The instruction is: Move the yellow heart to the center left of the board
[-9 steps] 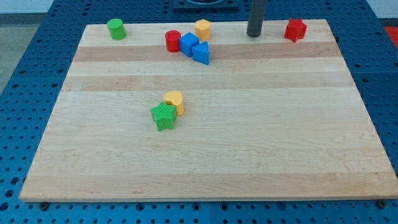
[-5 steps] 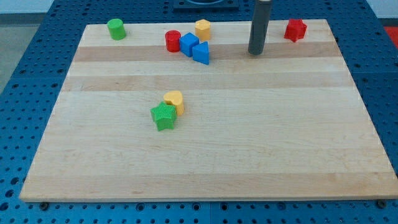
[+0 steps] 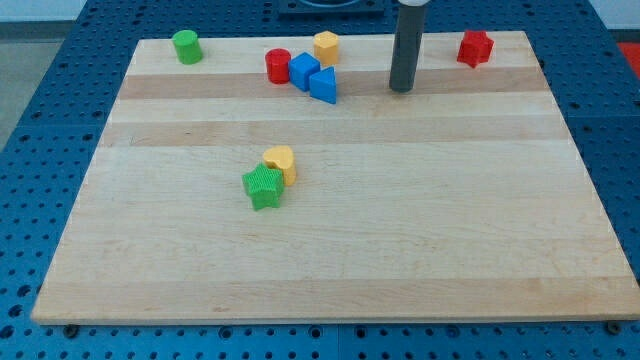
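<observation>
The yellow heart (image 3: 281, 161) lies a little left of the board's middle, touching the green star (image 3: 264, 187) at its lower left. My tip (image 3: 401, 88) rests on the board near the view's top, well up and to the right of the heart, right of the blue triangle (image 3: 323, 86).
A red cylinder (image 3: 277, 66), blue cube (image 3: 303, 70) and yellow hexagon (image 3: 326, 46) cluster at the top centre. A green cylinder (image 3: 186, 46) stands at the top left, a red star (image 3: 476, 47) at the top right. The wooden board (image 3: 420, 240) sits on a blue pegboard.
My tip has moved down the view from the board's top edge and slightly left. No block has moved.
</observation>
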